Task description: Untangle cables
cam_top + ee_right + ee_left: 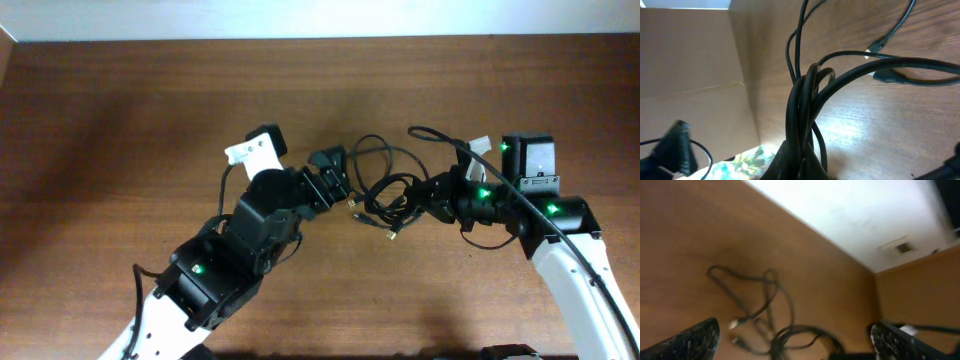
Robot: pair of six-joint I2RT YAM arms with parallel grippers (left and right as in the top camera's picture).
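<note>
The cables hang in a small tangle of thin black loops from my right gripper, above the middle of the wooden table, with silver-tipped plugs at the near side. My left gripper is open just left of the tangle. In the left wrist view the loops and a plug lie ahead of and between its spread fingers, not held. My right gripper is at the tangle's right side. In the right wrist view it is shut on a bunch of several strands, lifted off the table.
The brown wooden table stretches left and back to a white wall. A thicker black arm cable runs over my right arm. A loose cable loop reaches toward the far side.
</note>
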